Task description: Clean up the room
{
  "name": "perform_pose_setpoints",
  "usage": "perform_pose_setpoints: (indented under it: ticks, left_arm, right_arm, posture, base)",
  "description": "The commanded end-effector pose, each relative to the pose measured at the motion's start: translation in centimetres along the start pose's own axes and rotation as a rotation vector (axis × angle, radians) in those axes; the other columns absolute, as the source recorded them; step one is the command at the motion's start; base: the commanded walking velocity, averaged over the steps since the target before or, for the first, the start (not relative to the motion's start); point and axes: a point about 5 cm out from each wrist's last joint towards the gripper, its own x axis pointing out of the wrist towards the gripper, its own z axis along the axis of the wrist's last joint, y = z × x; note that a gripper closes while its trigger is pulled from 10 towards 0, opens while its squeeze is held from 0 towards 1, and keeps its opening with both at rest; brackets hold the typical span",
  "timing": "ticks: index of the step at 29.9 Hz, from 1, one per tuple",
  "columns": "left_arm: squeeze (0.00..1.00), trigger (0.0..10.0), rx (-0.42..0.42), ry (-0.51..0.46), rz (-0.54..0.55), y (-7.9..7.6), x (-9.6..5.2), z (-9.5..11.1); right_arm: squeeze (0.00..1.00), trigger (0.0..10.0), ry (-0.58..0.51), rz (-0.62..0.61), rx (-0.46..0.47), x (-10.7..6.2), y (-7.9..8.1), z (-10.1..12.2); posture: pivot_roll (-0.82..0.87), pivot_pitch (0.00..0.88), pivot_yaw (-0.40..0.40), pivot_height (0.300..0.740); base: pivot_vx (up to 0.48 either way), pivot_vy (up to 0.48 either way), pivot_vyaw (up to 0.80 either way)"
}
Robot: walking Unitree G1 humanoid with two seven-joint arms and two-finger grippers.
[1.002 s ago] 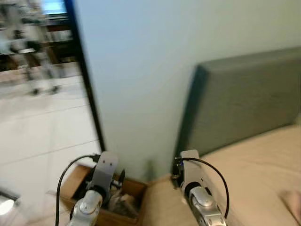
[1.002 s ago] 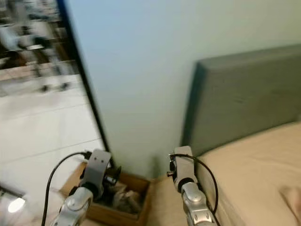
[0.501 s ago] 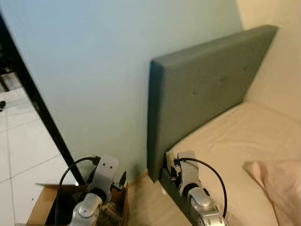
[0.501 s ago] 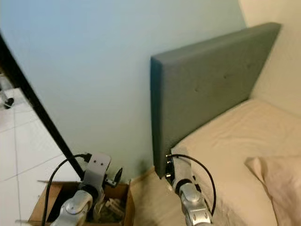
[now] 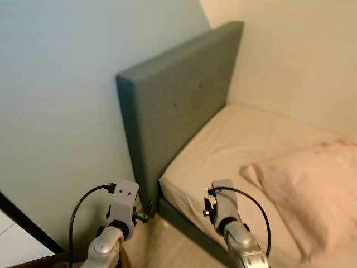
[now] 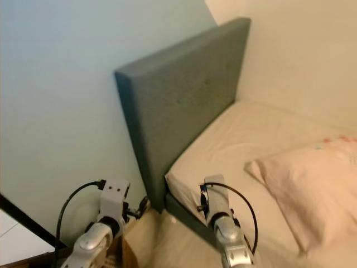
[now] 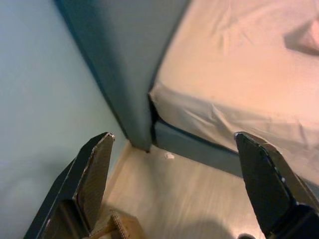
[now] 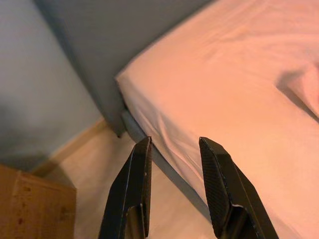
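Where grey padded headboard [image 5: 178,106] rises, smooth sheet [image 5: 245,139], plump pillow [image 5: 312,190].

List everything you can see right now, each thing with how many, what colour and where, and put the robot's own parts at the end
Headboard: one, grey-green, upright against the pale blue wall at the bed's head.
Bed: one, cream sheet over a dark frame, ahead and to the right.
Pillow: one, pink, on the bed at right.
Cardboard box: one, brown, on the light wood floor near the bed's corner.
Scrap: one, small and white, on the floor beside the bed frame.
Left gripper: black fingers wide apart, empty, over the floor.
Right gripper: black fingers apart, empty, near the mattress edge.
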Motion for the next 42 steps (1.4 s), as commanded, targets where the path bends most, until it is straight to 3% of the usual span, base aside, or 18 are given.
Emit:
perform_pose_setpoints:
  ticks: [1, 7, 15, 24, 38, 39, 40, 42]
  left_arm:
    - [0.00, 10.0, 0.005, 0.011, -0.007, -0.1, -0.1, -0.1]
    - [0.00, 10.0, 0.046, 0.002, 0.017, 0.2, -0.1, 0.1]
    - [0.00, 10.0, 0.073, -0.033, 0.156, 2.0, -0.2, -0.3]
    - [0.00, 10.0, 0.012, -0.012, 0.096, 1.1, -0.7, -0.6]
    - [0.00, 10.0, 0.037, -0.033, 0.049, 0.4, -0.6, -0.6]
    - [0.00, 10.0, 0.038, -0.037, 0.043, 0.4, -0.6, -0.5]
    - [0.00, 10.0, 0.038, -0.039, 0.038, 0.3, -0.6, -0.4]
    - [0.00, 10.0, 0.037, -0.055, 0.024, 0.2, -0.7, -0.2]
  right_arm:
    - [0.00, 10.0, 0.006, -0.015, 0.003, -0.1, -0.4, 0.0]
    - [0.00, 10.0, 0.010, -0.024, 0.003, -0.2, -0.6, -0.2]
    - [0.00, 10.0, -0.016, -0.084, 0.011, -0.3, -1.6, 0.1]
    - [0.00, 10.0, -0.010, -0.090, 0.008, -0.3, -1.7, 0.1]
    - [0.00, 10.0, -0.007, -0.091, 0.009, -0.4, -1.5, -0.1]
    - [0.00, 10.0, -0.025, -0.085, 0.002, -0.4, -1.5, 0.1]
    - [0.00, 10.0, -0.028, -0.081, -0.068, -0.4, -1.5, 0.1]
    - [0.00, 10.0, -0.024, -0.081, -0.072, -0.4, -1.5, 0.0]
  posture:
    - [-0.06, 0.077, 0.019, 0.740]
    - [-0.06, 0.081, 0.022, 0.740]
    - [-0.07, 0.086, 0.024, 0.740]
    - [-0.06, 0.093, 0.021, 0.740]
    - [-0.06, 0.095, 0.025, 0.740]
    - [-0.06, 0.095, 0.025, 0.740]
    - [-0.06, 0.096, 0.025, 0.740]
    - [-0.06, 0.096, 0.025, 0.740]
  base:
    - [0.000, 0.000, -0.80]
    - [0.000, 0.000, -0.80]
    - [0.000, 0.000, -0.80]
    - [0.000, 0.000, -0.80]
    - [0.000, 0.000, -0.80]
    - [0.000, 0.000, -0.80]
    - [0.000, 0.000, 0.00]
    - [0.000, 0.000, 0.00]
